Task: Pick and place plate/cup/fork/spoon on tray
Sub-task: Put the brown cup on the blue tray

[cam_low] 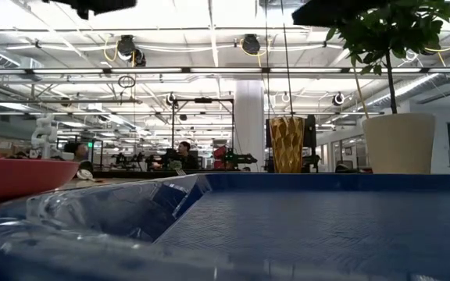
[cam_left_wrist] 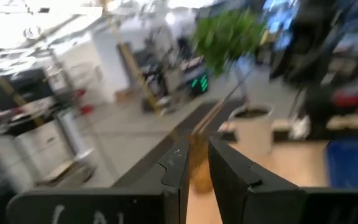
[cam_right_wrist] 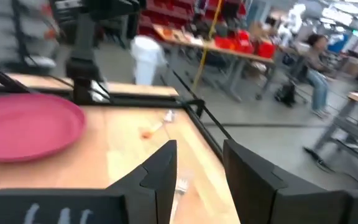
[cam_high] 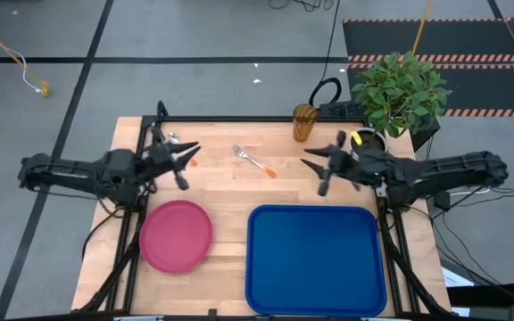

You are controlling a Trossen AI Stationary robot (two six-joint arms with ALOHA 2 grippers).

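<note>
Lying diagonal, fork [cam_high: 255,161], tines far-left.

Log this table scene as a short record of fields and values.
tray: large blue rectangular plastic tray, near edge, nothing on it
plate: round pink-red plastic plate, on the wood left of the tray
cup: ribbed amber plastic cup, upright at the far edge
fork: orange-handled metal fork, mid-table
spoon: orange-handled utensil beside the left tool, bowl visible
left tool: open, holding nothing
right tool: open, holding nothing
</note>
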